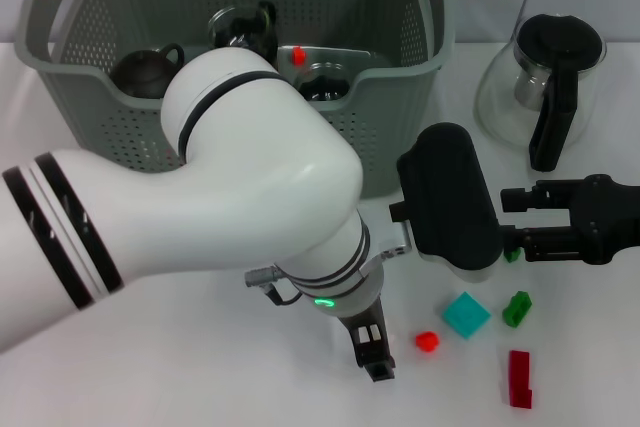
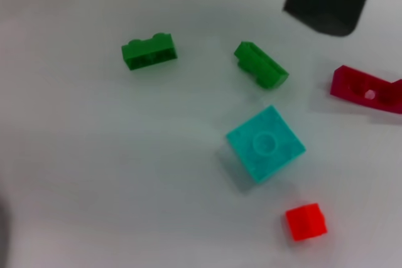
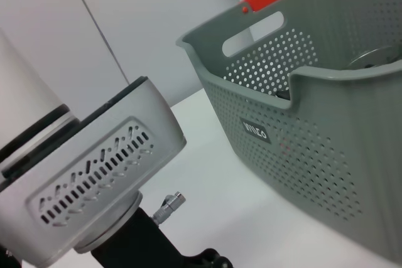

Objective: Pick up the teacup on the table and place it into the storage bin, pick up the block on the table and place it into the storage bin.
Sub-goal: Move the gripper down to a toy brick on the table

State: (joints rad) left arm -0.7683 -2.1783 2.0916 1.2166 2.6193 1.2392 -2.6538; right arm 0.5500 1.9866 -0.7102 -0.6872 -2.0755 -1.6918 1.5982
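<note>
The storage bin stands at the back of the table. It holds a dark teacup and other dark pieces. No teacup shows on the table itself. Loose blocks lie front right: a teal block, a small red block, a green block, a second green block and a dark red block. My left gripper points down at the table just left of the red block. My right gripper is open, level with the table, right above the blocks.
A glass jug with a black handle stands right of the bin. My bulky left arm crosses in front of the bin and hides part of its front wall. Its wrist housing fills the near side of the right wrist view.
</note>
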